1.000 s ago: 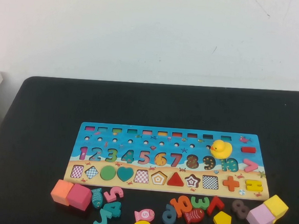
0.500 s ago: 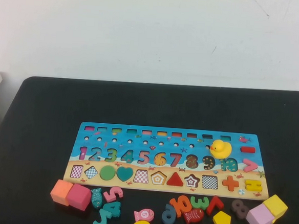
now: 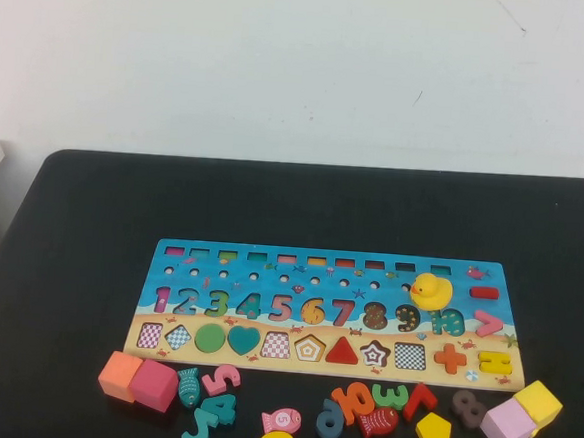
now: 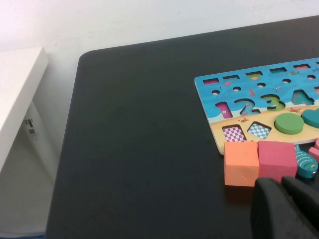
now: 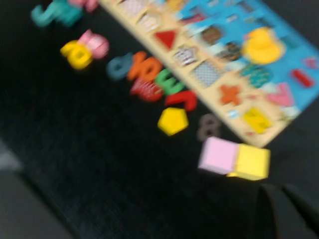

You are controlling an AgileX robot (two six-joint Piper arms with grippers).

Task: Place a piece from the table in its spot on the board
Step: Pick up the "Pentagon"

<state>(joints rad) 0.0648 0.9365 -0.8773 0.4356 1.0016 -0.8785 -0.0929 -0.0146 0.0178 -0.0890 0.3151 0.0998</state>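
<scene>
The yellow pentagon (image 3: 434, 430) is lying flat on the black table (image 3: 78, 264), just in front of the board's (image 3: 331, 312) right half, touching nothing, with no long axis to line up on. The right gripper (image 5: 284, 211) is nearer to it and moving, fingers pressed shut on nothing, the pentagon (image 5: 173, 121) lying ahead of its tips beyond the pink and yellow blocks (image 5: 234, 158). The left gripper (image 4: 286, 209) is hovering by the orange block (image 4: 241, 163), fingers seemingly together and empty, far from the pentagon. The pentagon hollow (image 3: 310, 349) is waiting mid-board.
</scene>
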